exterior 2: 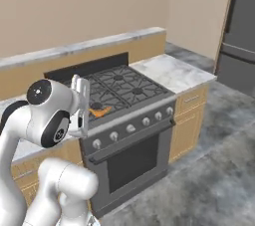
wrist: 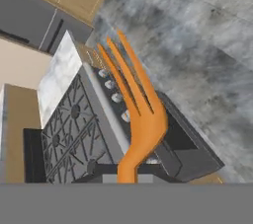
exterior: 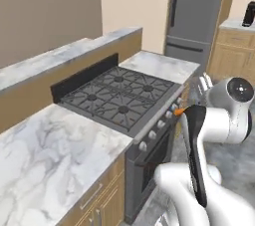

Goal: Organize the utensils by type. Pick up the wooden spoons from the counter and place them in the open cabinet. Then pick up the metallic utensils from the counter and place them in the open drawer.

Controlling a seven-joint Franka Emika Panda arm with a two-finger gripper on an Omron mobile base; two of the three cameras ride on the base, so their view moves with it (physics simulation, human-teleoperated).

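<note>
Clearly the gripper (wrist: 129, 181) is clenched on an orange, three-tined fork (wrist: 138, 114), whose handle rises from the bottom of the hand view and whose long tines fan out toward the top. Seen from the hand, the fork hangs over the front edge of a dark grey gas stove (wrist: 69, 134) with black cast-iron grates and a row of silver knobs (wrist: 116, 97), above a grey mottled floor (wrist: 207, 45).

From the left base camera, a small orange tip of the fork (exterior: 178, 111) peeks out beside the white arm, just in front of the stove's knobs. From the right base camera, the same orange piece (exterior 2: 99, 111) sits against the stove top near the hand.

White-and-grey marbled stone counter (exterior: 55, 150) flanks the stove on both sides, over light-wood cabinet fronts (exterior: 102, 202) with silver bar handles. A tall grey refrigerator (exterior: 194, 16) stands at the far end.
</note>
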